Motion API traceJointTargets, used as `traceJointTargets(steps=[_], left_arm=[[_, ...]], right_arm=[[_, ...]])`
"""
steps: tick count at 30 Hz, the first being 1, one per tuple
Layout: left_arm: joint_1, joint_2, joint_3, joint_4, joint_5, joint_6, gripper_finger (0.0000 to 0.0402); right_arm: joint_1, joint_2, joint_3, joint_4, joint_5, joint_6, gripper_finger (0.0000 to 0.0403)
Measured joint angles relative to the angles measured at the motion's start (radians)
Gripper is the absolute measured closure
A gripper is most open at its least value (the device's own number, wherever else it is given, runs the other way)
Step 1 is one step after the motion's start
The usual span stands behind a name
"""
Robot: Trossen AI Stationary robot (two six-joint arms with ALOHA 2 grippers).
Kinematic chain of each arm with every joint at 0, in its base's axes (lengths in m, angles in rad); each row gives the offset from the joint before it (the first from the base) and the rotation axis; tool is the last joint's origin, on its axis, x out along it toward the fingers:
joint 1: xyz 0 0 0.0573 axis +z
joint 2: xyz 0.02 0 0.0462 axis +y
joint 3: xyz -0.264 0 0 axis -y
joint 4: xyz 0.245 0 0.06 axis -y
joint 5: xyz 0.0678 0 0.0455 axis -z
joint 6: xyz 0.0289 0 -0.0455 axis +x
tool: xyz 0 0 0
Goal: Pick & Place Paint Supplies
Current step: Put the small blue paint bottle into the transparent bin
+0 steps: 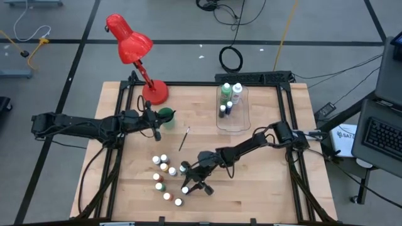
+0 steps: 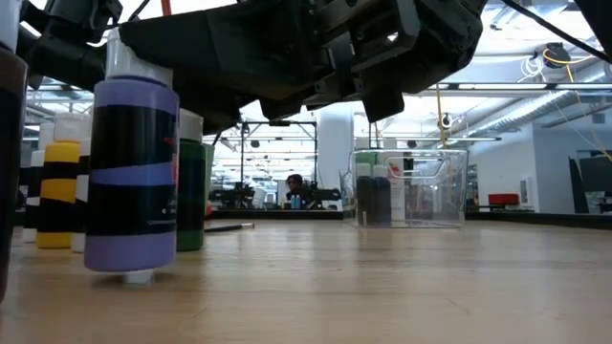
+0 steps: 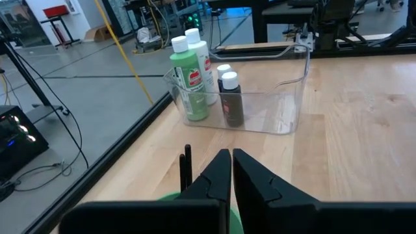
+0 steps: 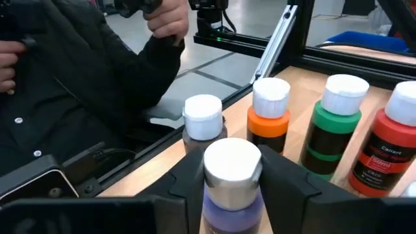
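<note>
A: Start on the left. How is that arm lying?

B: The left arm reaches in low from the table's left edge toward the red lamp's base. The left gripper hangs right by the green cup, and its wrist view shows a green rim just under the fingertips.

A: And its claw?

B: Pressed together, the two dark fingers meeting with only a hairline between them. A thin dark paintbrush stands up close beside them; I cannot tell whether it is pinched or only next to them.

A: Anything between the arms?

B: Another paintbrush lies loose on the wood. At the far side sits the clear plastic bin, holding the green bottle, the white bottle and two small dark ones.

A: Now the right arm.

B: It stretches from the right edge diagonally across the table, wrist bent down over the cluster of small paint bottles near the front. The right gripper is at the cluster's right side.

A: Open or gripping?

B: Its fingers stand on either side of a purple bottle with a white cap, tight against it. In the low view that purple bottle looks raised a little off the wood. Orange, green and red bottles stand just beyond it.
</note>
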Motion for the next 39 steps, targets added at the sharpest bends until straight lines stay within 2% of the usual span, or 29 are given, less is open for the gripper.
traceJointTargets(steps=[5,9,12,16,18,22,26,30,35,39], left_arm=[[0.000,0.000,0.000,-0.002,0.000,0.000,0.0394],[0.000,0.000,0.000,-0.009,0.000,0.000,0.0398],[0.000,0.000,0.000,-0.010,0.000,0.000,0.0388],[0.000,0.000,0.000,-0.009,0.000,0.000,0.0382],[0.000,0.000,0.000,-0.010,0.000,0.000,0.0385],[0.000,0.000,0.000,-0.009,0.000,0.000,0.0398],[0.000,0.000,0.000,-0.009,0.000,0.000,0.0395],[0.000,0.000,0.000,-0.007,0.000,0.000,0.0384],[0.000,0.000,0.000,-0.005,0.000,-0.006,0.0381],[0.000,0.000,0.000,-0.008,0.000,-0.006,0.0380]], right_arm=[[-0.021,-0.079,-0.003,-0.075,-0.043,0.042,0.0292],[-0.026,-0.252,-0.014,-0.283,-0.001,-0.007,0.0292],[-0.007,-0.429,-0.022,-0.488,0.153,-0.099,0.0292],[0.020,-0.676,-0.030,-0.703,0.468,-0.236,0.0292],[0.019,-0.795,-0.087,-0.752,0.584,-0.277,0.0292],[-0.036,-1.046,-0.321,-0.769,0.707,-0.286,0.0292],[-0.154,-1.273,-0.630,-0.585,0.848,-0.271,0.0292],[-0.310,-1.382,-0.840,-0.421,0.797,-0.219,0.0292],[-0.491,-1.391,-0.933,-0.392,0.784,-0.149,0.0292],[-0.614,-1.359,-0.935,-0.403,0.562,-0.172,0.0292]])
